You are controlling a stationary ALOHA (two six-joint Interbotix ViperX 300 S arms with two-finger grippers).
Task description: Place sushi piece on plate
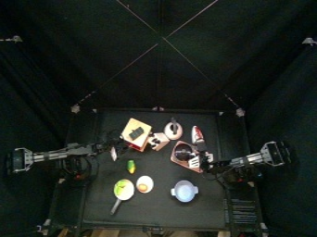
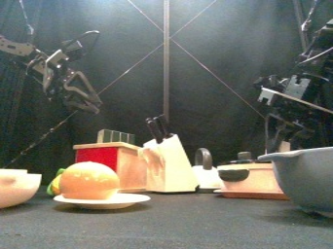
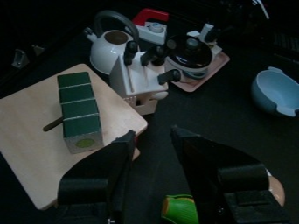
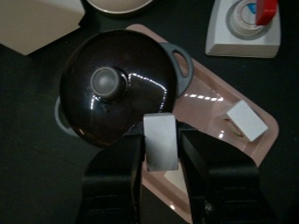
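My right gripper (image 4: pixel 160 162) is shut on a pale white rectangular sushi piece (image 4: pixel 160 140). It holds the piece over the pink tray (image 4: pixel 222 105), right next to the dark lidded pot (image 4: pixel 111 87). A second white piece (image 4: pixel 246 120) lies on that tray. The round white kettle (image 4: pixel 117 4) shows, beyond the pot. In the top view the right gripper (image 1: pixel 213 165) is at the tray's right side. My left gripper (image 3: pixel 163 166) is open and empty above the table's left side (image 1: pixel 87 159), near a green item (image 3: pixel 181 208).
A wooden board (image 3: pixel 47 131) with a green block, a white knife block (image 3: pixel 146 74), a kettle (image 3: pixel 111 48) and a red-and-white toy iron (image 4: pixel 246 26) stand at the back. A pale blue bowl (image 1: pixel 183 192), a white dish with fruit (image 2: pixel 92 199) and a frying pan (image 1: pixel 121 190) are in front.
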